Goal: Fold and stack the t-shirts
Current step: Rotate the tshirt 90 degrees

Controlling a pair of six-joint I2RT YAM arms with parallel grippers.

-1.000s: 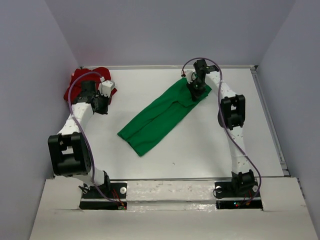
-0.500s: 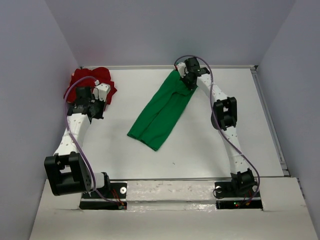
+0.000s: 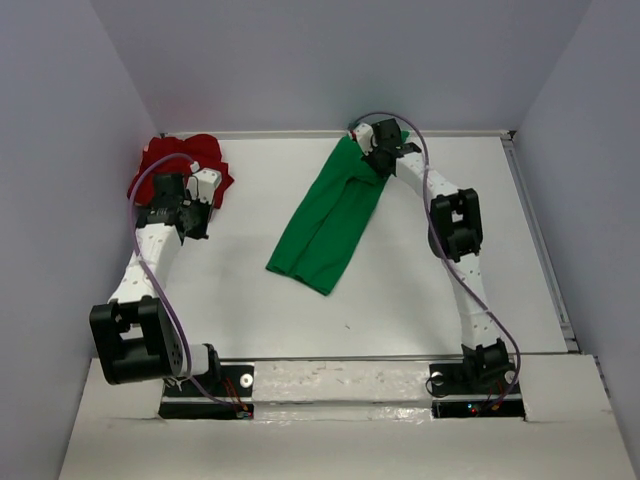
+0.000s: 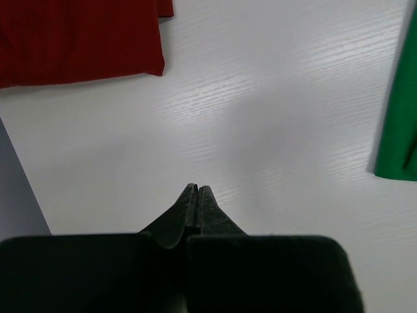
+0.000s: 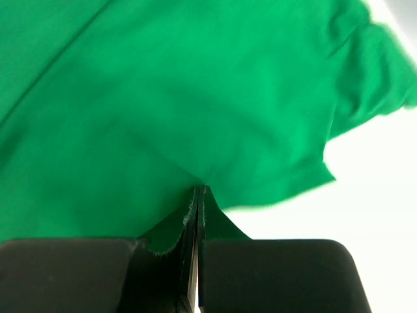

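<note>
While seemingly pinched, green t-shirt (image 3: 330,220) runs diagonally near-leftward.

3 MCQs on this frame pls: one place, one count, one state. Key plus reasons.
1. Where is the red shirt? A) far left corner of the table B) centre C) near right edge
2. How many shirts are out? A) one B) two C) three
3. The right end effector is: A) open over bare table B) shut on the green shirt C) shut on the red shirt
1 A: bunched at the far left. 2 B: one red, one green. 3 B: green cloth pinched in closed jaws.
</note>
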